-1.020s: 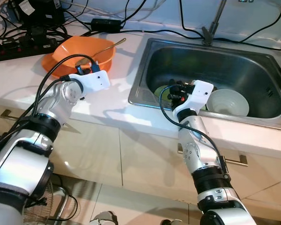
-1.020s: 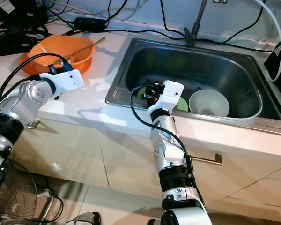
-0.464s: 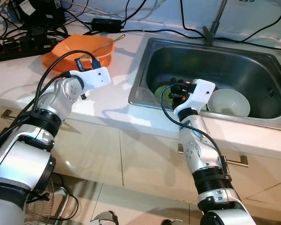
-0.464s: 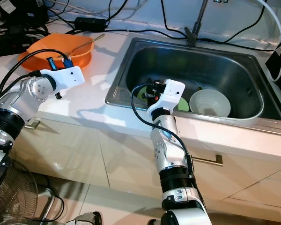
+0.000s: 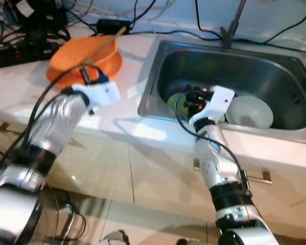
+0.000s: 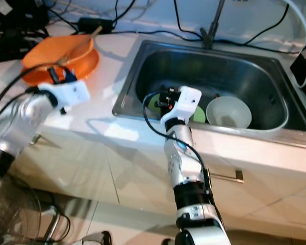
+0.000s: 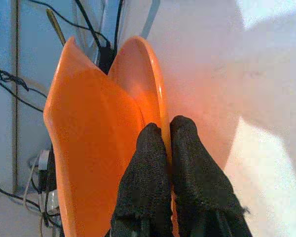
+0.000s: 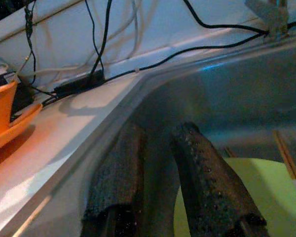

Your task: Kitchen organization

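Nearest, the right gripper [image 8: 163,163] hangs inside the sink [image 5: 234,61] at its near left part, its two black fingers a little apart with nothing between them, poised just above the rim of a green plate [image 8: 227,197] lying on the sink floor. Chopsticks [image 8: 286,158] rest across that plate, and a white bowl [image 5: 249,111] sits just to its right, touching or nearly touching it.

On the counter [image 5: 127,102] to the left, the left gripper [image 7: 166,148] has its fingers pinched tight on the near rim of an orange plate [image 7: 148,89]. An orange bowl [image 7: 93,138] sits on that plate, with a thin gold-coloured utensil [image 5: 104,43] leaning out of it toward the far wall. The whole stack looks tipped, near edge raised (the arm is blurred, so it seems to be in motion).

Farthest back, black cables [image 5: 143,20] and a power adapter [image 5: 112,24] lie along the wall, just behind the orange ware.

The risk is plain: the hold is on a thin rim only, so tilting further could slide the bowl off the plate or flip the utensil onto the cables. A fast swing could also twist the plate out of the pinch.
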